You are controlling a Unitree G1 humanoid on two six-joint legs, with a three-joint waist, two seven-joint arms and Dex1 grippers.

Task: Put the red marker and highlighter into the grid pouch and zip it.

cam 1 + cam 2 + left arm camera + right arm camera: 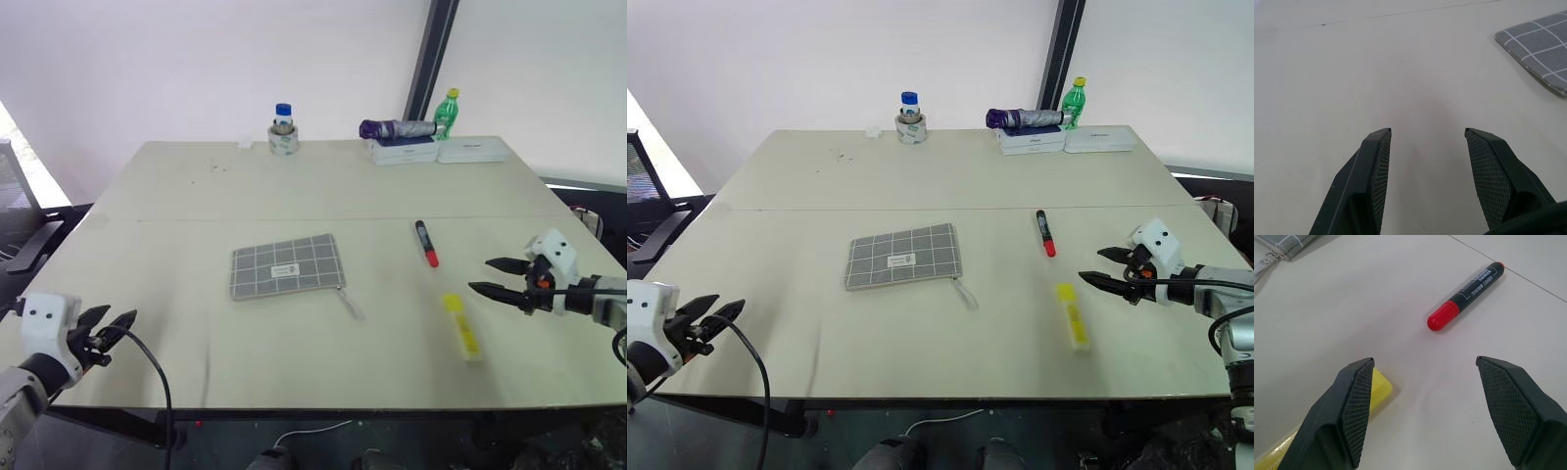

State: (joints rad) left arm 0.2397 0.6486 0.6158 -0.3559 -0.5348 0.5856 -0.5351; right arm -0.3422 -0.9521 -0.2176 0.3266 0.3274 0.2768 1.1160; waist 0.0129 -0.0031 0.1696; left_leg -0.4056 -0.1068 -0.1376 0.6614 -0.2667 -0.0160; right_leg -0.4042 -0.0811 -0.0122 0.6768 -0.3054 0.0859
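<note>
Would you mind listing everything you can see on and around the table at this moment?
grid pouch: one, grey with white lines, lying flat near the table's middle, pull cord trailing toward the right arm's side
red marker: one, black with a red cap, lying right of the pouch
highlighter: one, yellow, lying nearer the front edge than the marker
tape roll: one, pale, at the far edge, with a blue-capped bottle standing in it
white boxes: two, flat, far right corner
folded umbrella: one, purple and grey, lying on the boxes
green bottle: one, behind the boxes
table: one, pale beige
left gripper: black fingers, open, at the front left edge
right gripper: black fingers, open, beside the highlighter
</note>
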